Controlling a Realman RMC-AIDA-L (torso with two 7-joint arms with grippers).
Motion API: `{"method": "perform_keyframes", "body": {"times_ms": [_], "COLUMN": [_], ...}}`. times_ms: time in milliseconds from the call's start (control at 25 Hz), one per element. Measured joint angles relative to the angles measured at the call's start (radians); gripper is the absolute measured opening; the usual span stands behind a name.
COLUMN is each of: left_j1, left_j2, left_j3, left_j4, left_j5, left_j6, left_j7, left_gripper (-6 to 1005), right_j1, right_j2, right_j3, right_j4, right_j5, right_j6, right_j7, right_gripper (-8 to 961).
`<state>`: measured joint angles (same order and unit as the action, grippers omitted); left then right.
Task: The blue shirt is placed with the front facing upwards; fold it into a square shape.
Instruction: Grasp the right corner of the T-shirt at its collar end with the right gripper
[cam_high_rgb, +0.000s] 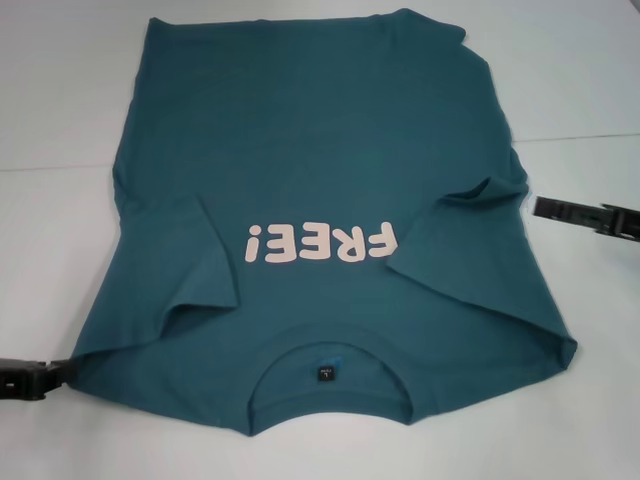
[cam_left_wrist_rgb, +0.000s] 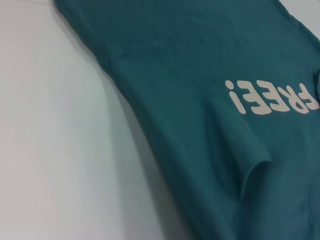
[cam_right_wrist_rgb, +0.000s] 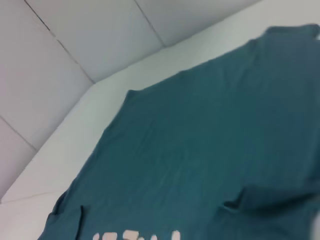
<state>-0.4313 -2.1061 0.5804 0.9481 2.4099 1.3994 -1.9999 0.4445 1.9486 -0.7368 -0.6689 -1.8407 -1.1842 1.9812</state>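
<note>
The blue shirt (cam_high_rgb: 330, 170) lies front up on the white table, with its collar (cam_high_rgb: 330, 345) and dark neck tag (cam_high_rgb: 325, 374) nearest me. The pale "FREE!" print (cam_high_rgb: 320, 243) reads upside down. Both sleeves are folded inward over the body, the left one (cam_high_rgb: 190, 270) and the right one (cam_high_rgb: 480, 240). My left gripper (cam_high_rgb: 45, 376) lies low at the shirt's near left shoulder corner, touching its edge. My right gripper (cam_high_rgb: 545, 208) sits just off the shirt's right edge beside the folded sleeve. The shirt also shows in the left wrist view (cam_left_wrist_rgb: 210, 60) and the right wrist view (cam_right_wrist_rgb: 210, 140).
The white table (cam_high_rgb: 60, 100) extends on all sides of the shirt. A pale panelled wall (cam_right_wrist_rgb: 75, 50) rises behind the table's far edge. No other objects show.
</note>
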Motion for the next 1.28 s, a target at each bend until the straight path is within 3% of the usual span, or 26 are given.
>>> {"method": "perform_keyframes", "body": {"times_ms": [280,560,800,1280], "left_j1": [0.019,0.018,0.014,0.014], "left_j2": [0.001,0.002,0.003,0.003], "left_j3": [-0.001,-0.001,0.000,0.002], "left_j4": [0.014,0.015,0.023,0.032], "left_j5": [0.001,0.002,0.002,0.002], "left_j6": [0.021,0.026,0.029,0.030], "left_j7": [0.005,0.008,0.010,0.010], "left_gripper": [4,4,4,5], "right_j1": [-0.061,-0.073,-0.059,0.013], "right_j2": [-0.063,-0.095,-0.099,-0.079], "right_j3": [0.014,0.111,0.161,0.156], "right_j4": [-0.006,-0.013,-0.004,0.097], "right_j5": [-0.040,-0.237,-0.325,-0.435], "right_j6": [-0.099,-0.212,-0.309,-0.279], "right_j7": [0.130,0.272,0.313,0.318], "right_gripper": [943,943,942,942]}}
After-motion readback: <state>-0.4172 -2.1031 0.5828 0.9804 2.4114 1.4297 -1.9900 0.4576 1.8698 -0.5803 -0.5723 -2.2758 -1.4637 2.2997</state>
